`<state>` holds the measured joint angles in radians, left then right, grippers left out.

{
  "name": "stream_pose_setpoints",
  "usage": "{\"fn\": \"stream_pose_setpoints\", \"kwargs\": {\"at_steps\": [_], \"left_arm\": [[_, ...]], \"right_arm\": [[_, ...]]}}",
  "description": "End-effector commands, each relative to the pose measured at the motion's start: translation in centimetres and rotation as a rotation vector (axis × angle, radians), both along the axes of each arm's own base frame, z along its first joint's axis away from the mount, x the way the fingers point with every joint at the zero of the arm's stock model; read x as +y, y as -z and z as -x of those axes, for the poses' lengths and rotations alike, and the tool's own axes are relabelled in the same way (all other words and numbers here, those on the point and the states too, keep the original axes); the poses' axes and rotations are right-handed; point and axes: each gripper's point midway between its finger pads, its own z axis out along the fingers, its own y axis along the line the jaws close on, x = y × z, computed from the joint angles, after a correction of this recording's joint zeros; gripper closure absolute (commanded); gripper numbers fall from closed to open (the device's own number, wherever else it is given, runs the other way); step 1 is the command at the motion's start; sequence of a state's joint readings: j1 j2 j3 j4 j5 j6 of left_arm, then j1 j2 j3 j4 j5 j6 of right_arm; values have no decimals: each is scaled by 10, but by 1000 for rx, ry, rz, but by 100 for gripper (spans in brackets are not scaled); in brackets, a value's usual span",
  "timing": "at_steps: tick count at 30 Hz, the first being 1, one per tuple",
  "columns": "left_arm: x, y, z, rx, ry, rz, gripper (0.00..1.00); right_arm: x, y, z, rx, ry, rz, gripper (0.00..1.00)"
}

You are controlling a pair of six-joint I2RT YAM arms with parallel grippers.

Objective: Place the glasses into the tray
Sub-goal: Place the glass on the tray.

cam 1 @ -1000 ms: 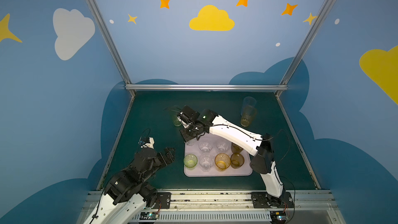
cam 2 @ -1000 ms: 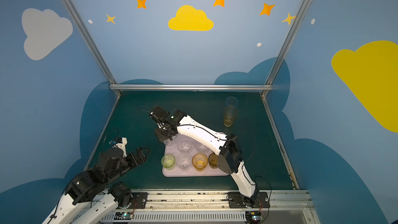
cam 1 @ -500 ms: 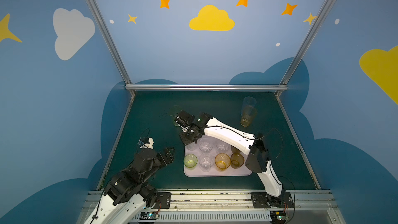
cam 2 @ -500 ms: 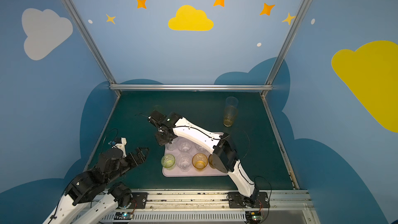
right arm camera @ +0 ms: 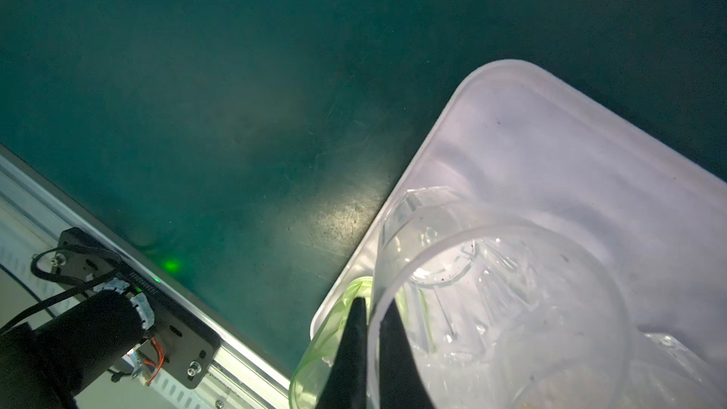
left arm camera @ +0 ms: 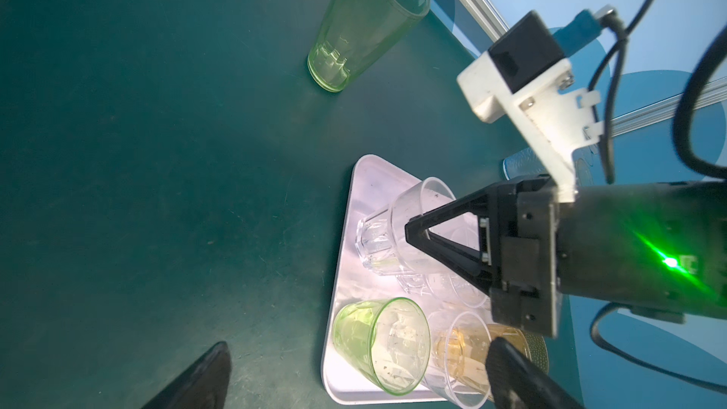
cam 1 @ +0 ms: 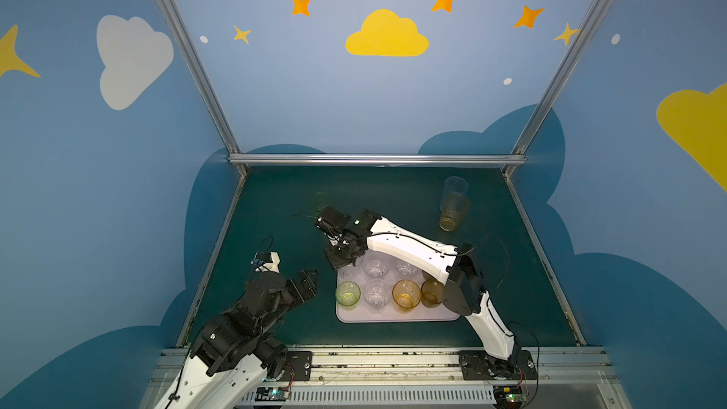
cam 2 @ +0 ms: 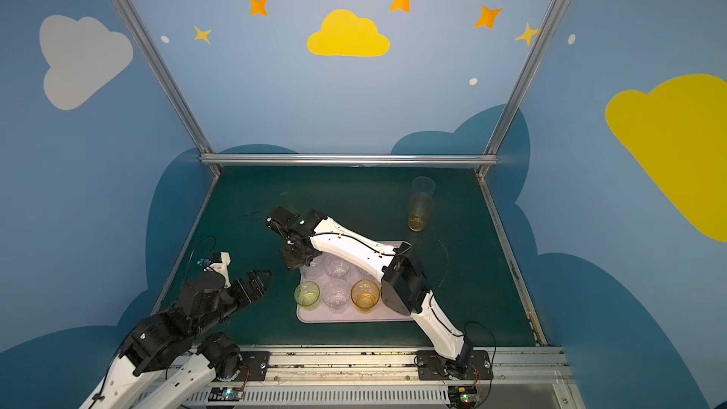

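I see the right pincer (right arm camera: 371, 332) pinching the rim of a clear glass (right arm camera: 491, 308) over the tray (right arm camera: 550, 131) corner, a green glass (right arm camera: 322, 348) crowding just beside; the left pincer (cam 1: 310, 283) is spread.

In both top views the right arm (cam 1: 409, 247) covers part of the tray (cam 1: 393, 315). A brown glass (cam 1: 430, 293) is half hidden under its elbow in a top view. The tall green glass (cam 1: 320, 201) is only a faint shape behind the right claw (cam 1: 341, 264). In the right wrist view its fingers (right arm camera: 354, 352) and the clear glass (right arm camera: 511, 289) are cut off by the edge. In the left wrist view the left claw (left arm camera: 356, 348) shows only two fingertips (left arm camera: 200, 375), and a pale glass (left arm camera: 523, 163) is mostly behind a camera mount (left arm camera: 523, 84).
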<state>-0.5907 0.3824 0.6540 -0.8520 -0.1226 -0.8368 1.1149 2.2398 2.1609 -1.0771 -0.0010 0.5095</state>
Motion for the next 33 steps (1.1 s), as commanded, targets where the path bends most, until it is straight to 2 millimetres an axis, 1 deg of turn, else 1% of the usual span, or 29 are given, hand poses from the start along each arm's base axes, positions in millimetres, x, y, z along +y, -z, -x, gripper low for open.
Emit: {"fn": "stream_pose_setpoints", "kwargs": {"at_steps": [1, 9, 10, 13, 15, 17, 20, 24, 27, 30, 33], "left_arm": [[4, 5, 0, -3, -8, -26, 0], [4, 9, 0, -1, -6, -29, 0], [5, 10, 0, -2, -7, -31, 0], [6, 9, 1, -6, -11, -35, 0], [8, 8, 1, -10, -14, -37, 0], [9, 7, 2, -14, -16, -34, 0], [11, 3, 4, -26, -24, -25, 0], [16, -2, 6, -36, -39, -24, 0], [19, -5, 7, -44, -52, -29, 0], [20, -8, 6, -48, -53, -35, 0], [18, -11, 4, -56, -53, -32, 0]], "right_arm": [[-3, -1, 1, -1, 15, 23, 100], [-3, 5, 2, 17, 35, 33, 100], [-3, 6, 2, 19, 36, 34, 98], [-1, 8, 2, 25, 39, 30, 80], [-2, 8, 0, 22, 45, 30, 75], [-1, 1, -2, 11, 47, 14, 71], [1, -13, -7, -4, 49, -24, 63], [6, -34, -13, -20, 52, -84, 43], [5, -49, -20, -54, 53, -114, 25], [-2, -62, -33, -85, 65, -134, 17], [-14, -80, -46, -113, 91, -159, 13]]}}
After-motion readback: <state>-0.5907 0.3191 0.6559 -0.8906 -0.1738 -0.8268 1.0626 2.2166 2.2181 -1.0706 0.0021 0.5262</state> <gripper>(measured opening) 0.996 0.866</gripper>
